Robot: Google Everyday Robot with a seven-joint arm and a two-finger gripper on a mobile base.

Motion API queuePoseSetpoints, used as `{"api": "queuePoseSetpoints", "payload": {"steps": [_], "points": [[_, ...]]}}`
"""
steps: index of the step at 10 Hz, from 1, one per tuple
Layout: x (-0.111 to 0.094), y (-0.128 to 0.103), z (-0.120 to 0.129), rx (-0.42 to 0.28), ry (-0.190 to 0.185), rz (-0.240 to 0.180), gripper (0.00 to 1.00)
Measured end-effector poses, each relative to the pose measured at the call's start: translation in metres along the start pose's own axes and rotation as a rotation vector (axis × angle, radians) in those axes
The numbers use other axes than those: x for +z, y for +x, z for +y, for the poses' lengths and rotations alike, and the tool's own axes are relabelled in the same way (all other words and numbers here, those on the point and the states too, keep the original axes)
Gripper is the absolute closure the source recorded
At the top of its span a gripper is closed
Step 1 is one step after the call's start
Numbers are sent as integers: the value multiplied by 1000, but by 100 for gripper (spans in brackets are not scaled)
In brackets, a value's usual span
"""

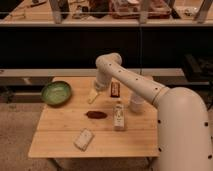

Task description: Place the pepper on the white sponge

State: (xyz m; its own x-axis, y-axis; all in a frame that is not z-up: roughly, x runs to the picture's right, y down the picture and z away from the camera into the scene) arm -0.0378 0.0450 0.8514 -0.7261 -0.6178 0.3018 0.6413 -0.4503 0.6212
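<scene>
A dark red pepper (96, 114) lies on the wooden table (55, 130) near its middle. A white sponge (84, 139) lies on the table, in front and to the left of the pepper. My gripper (93, 96) hangs from the white arm above the table, just behind the pepper and a little to its left, apart from it. It holds nothing that I can see.
A green bowl (56, 92) stands at the table's back left. A small bottle (119, 116) stands right of the pepper. A dark packet (115, 89) and a white cup (136, 101) stand behind it. Shelves with clutter run behind the table.
</scene>
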Motion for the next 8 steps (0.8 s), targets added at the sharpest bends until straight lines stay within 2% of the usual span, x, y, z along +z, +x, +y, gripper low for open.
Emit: {"api": "queuePoseSetpoints", "payload": {"steps": [1, 2, 4, 6, 8], "points": [[5, -3, -2, 10, -11, -3, 20], [17, -10, -7, 33, -37, 7, 20], [58, -28, -9, 94, -99, 43, 20], [91, -36, -12, 123, -121, 69, 20], [108, -37, -15, 132, -132, 92, 20]]}}
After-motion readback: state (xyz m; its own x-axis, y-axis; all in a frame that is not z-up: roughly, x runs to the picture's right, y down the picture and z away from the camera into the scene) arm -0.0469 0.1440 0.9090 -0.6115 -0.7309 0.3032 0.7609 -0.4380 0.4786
